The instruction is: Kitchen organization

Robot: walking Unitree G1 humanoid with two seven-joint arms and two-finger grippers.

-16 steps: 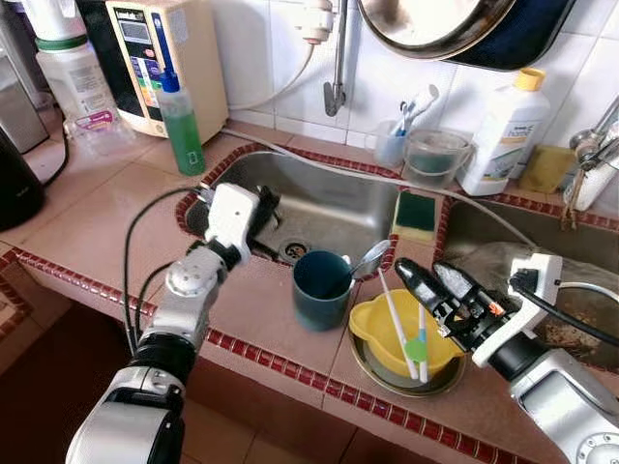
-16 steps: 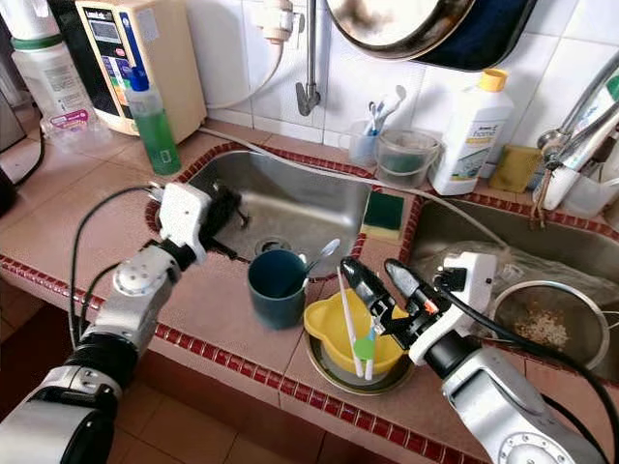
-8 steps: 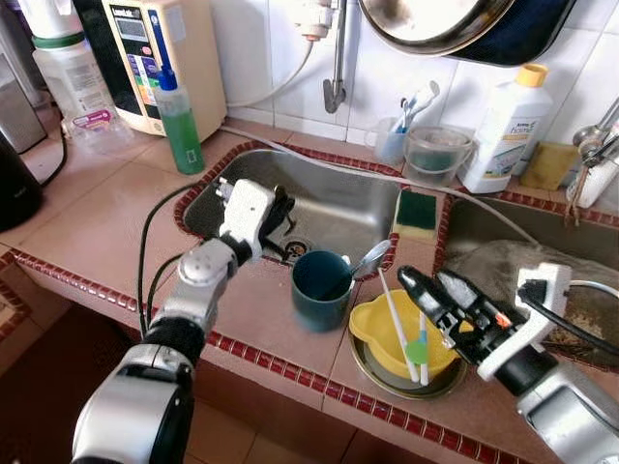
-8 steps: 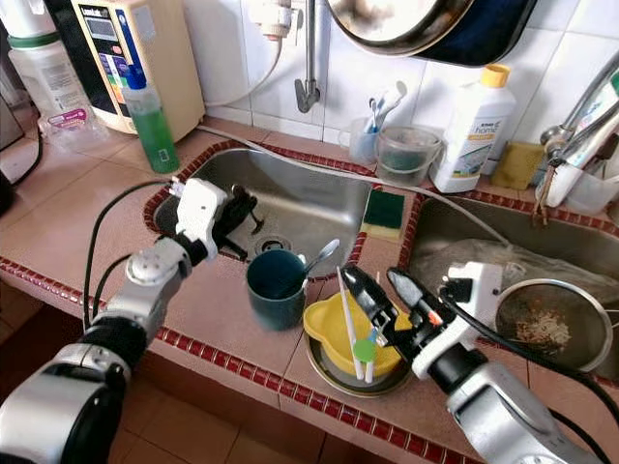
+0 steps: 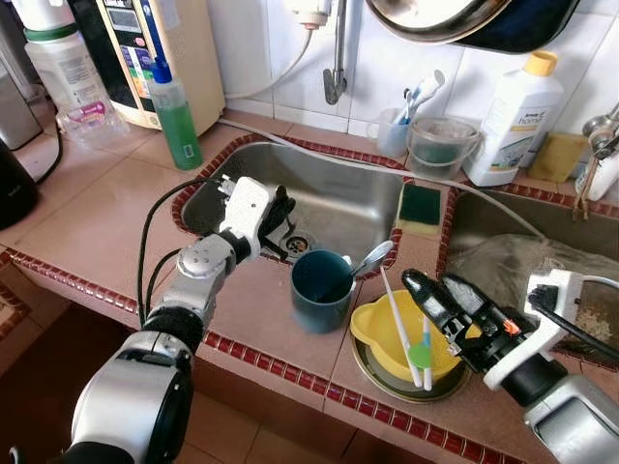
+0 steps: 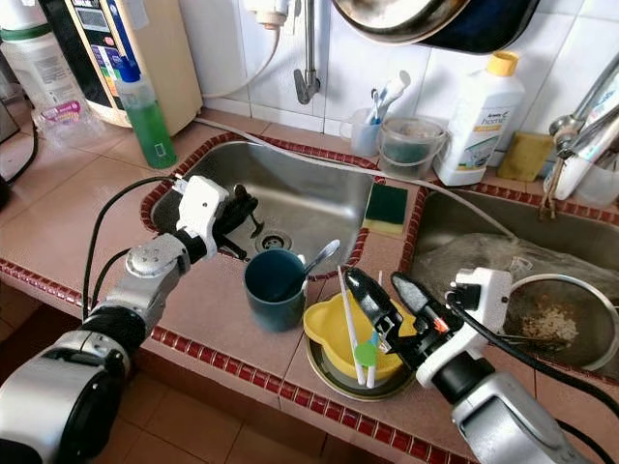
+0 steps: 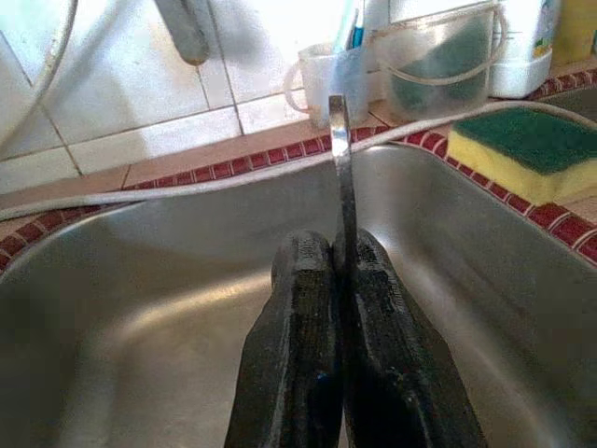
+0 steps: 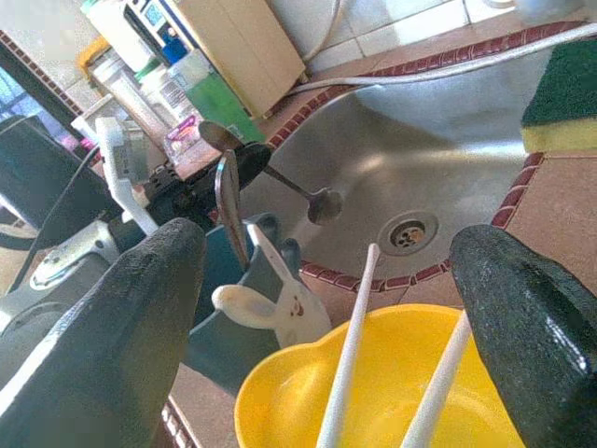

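The left gripper [image 7: 340,280] was clamped on a thin spoon [image 7: 341,177] over the sink [image 5: 338,198], its bowl hanging down. The right gripper [image 6: 392,298] gaped beside the yellow bowl [image 5: 385,333] holding chopsticks [image 5: 398,327]; the teal cup [image 5: 321,288] held a spoon [image 5: 368,259]

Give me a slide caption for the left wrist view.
Left pincer shut on a spoon handle, held above the steel sink.

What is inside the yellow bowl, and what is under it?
Two white sticks lie in the yellow bowl, one bearing a green disc. Under the bowl is a metal plate; just its rim shows, the rest is covered.
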